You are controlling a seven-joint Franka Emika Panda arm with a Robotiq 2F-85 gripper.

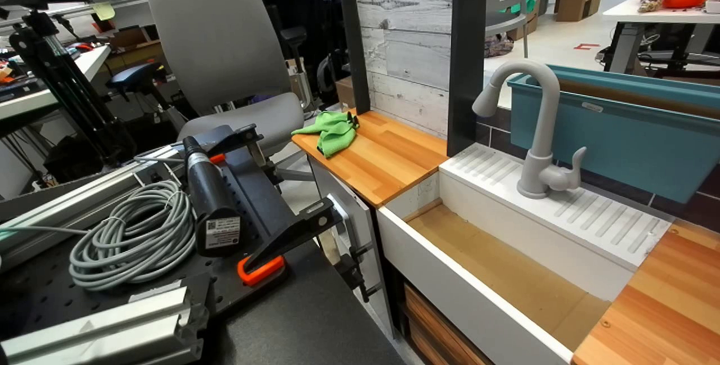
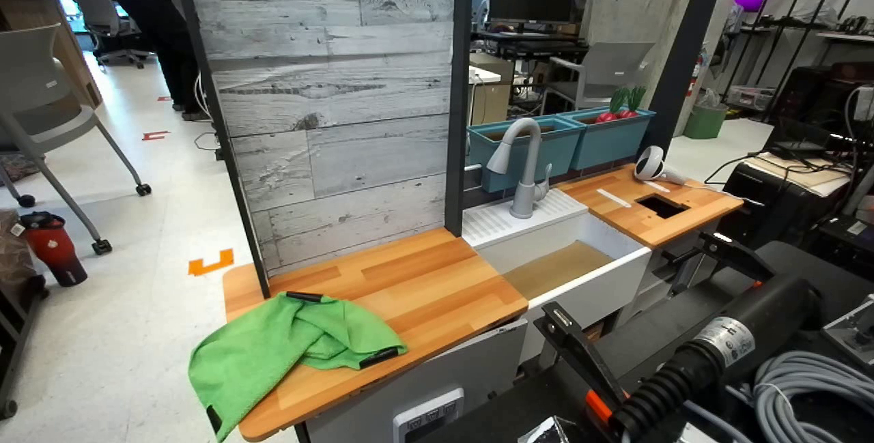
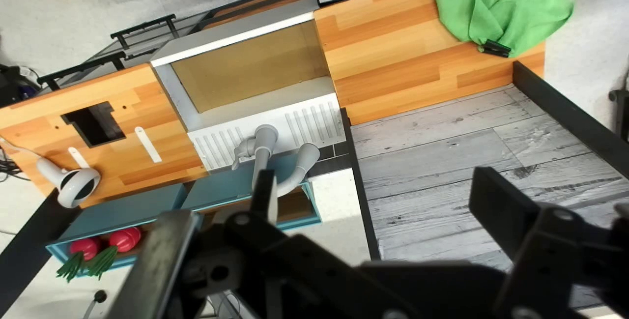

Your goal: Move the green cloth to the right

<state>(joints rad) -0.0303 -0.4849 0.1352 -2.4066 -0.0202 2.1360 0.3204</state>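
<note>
Wrist view: pincer (image 3: 376,188) gapes, well apart from cloth (image 3: 521,14).

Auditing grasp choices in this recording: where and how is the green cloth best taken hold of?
Likely from above, with the open claw pinching the crumpled folds near the middle of the green cloth. It lies bunched on the wooden counter, so raised ridges offer something to pinch; the end drooping past the counter's edge looks flatter.

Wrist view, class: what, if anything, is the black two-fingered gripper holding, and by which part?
Nothing is held: the black two-fingered gripper stands open, and the crumpled green cloth lies apart from it on the striped wooden countertop.
</note>
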